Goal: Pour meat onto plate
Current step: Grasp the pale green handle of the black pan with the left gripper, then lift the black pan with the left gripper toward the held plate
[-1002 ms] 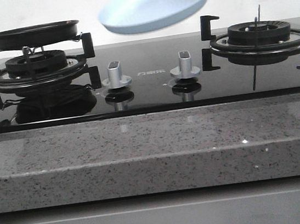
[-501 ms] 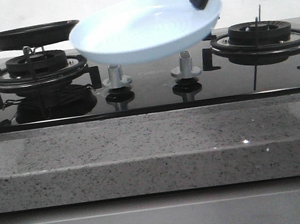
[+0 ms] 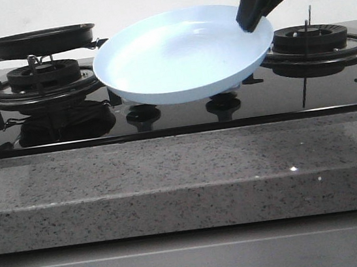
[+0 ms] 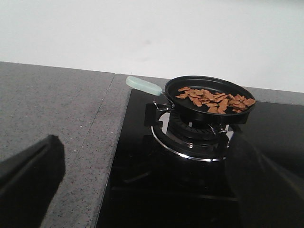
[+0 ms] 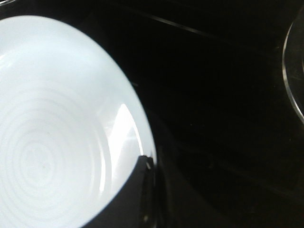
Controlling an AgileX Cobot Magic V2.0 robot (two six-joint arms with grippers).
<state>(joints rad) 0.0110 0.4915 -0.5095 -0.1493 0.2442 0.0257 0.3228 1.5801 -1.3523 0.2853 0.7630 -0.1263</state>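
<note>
My right gripper (image 3: 253, 23) is shut on the right rim of the pale-blue plate (image 3: 182, 57) and holds it empty over the middle of the stove, tilted toward the camera. In the right wrist view the plate (image 5: 52, 133) fills the left of the frame beside my finger (image 5: 140, 190). The meat (image 4: 213, 99), a heap of small light-brown chunks, lies in a black frying pan (image 4: 209, 97) on the left burner; the pan also shows in the front view (image 3: 40, 41). My left gripper (image 4: 147, 190) is open and empty, short of the pan, its fingers (image 4: 28, 166) wide apart.
The pan has a pale-green handle (image 4: 144, 86) pointing left. The black glass stove (image 3: 183, 116) has a right burner (image 3: 314, 40) with a pan support. A speckled grey counter (image 3: 184, 179) runs along the front and to the left of the stove (image 4: 47, 109).
My right gripper has brought the plate down and toward the camera, from high above the stove's back to low over the knobs, which it now hides. The pan has not moved.
</note>
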